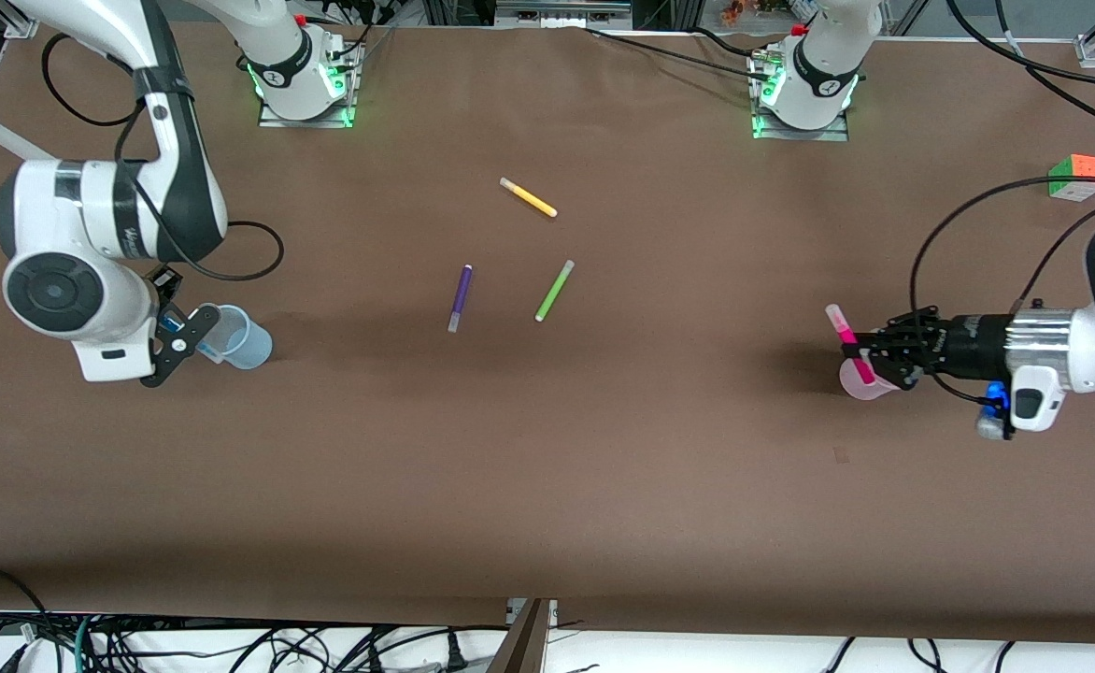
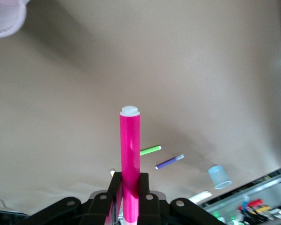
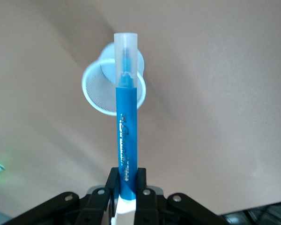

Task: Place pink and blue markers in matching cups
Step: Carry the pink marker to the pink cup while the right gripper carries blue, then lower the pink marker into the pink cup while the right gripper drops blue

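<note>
Nearest the front camera, toward the left arm's end of the bench, the left gripper (image 1: 870,360) hangs over the pale pink cup (image 1: 863,381), its fingers pinched on the pink marker (image 1: 851,343). That marker is magenta with a pale flat end (image 2: 129,110), and it sticks out well clear of the fingers (image 2: 141,185) clamped on each side of its barrel. The translucent cup stands on the brown table (image 1: 547,467) just under the gripper.

Toward the right arm's end, the right gripper (image 1: 177,338) is over the pale blue cup (image 1: 239,336), which stands on its base with its ribbed open mouth (image 3: 113,89) showing. Its fingers (image 3: 113,180) are clamped on the blue marker (image 3: 125,140), a bright blue barrel with small white print and a clear cap.

Farther up the middle of the bench lie a purple marker (image 1: 460,297) and a lime-green marker (image 1: 554,291), near each other but apart, then a yellow marker (image 1: 529,197) farther still. A colour cube (image 1: 1077,177) sits by the edge at the left arm's end
</note>
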Available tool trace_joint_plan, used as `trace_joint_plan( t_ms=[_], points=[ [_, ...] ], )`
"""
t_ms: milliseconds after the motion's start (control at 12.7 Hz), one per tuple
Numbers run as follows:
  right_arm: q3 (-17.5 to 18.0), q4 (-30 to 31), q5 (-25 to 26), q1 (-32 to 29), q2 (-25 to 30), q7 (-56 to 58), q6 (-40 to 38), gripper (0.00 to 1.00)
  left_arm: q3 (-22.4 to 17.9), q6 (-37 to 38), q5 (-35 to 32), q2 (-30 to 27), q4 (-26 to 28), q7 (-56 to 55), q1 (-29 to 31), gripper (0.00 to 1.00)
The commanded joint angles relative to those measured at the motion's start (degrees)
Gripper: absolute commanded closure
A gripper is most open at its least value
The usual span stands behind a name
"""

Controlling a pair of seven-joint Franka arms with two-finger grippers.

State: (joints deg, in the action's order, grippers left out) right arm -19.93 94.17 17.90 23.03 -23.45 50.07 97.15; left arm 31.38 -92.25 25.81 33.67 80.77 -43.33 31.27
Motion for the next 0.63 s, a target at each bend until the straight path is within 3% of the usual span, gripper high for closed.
trace_joint_plan(
  t_ms=[0,316,553],
  points=[
    [0.42,-1.63,5.89,-0.36,-3.43,3.97,-3.27,1.00,0.79,2.15,5.02,3.50,-0.78,1.23,5.36,1.00],
    [0.42,-1.54,11.27,0.08,-5.98,8.54,-4.42,1.00,0.70,5.49,15.30,9.12,-0.43,1.23,13.63,1.00],
    [0.51,-0.75,13.90,0.61,-7.22,10.30,-4.69,1.00,0.70,6.11,18.13,14.39,-0.08,2.11,16.97,1.00]
  ],
)
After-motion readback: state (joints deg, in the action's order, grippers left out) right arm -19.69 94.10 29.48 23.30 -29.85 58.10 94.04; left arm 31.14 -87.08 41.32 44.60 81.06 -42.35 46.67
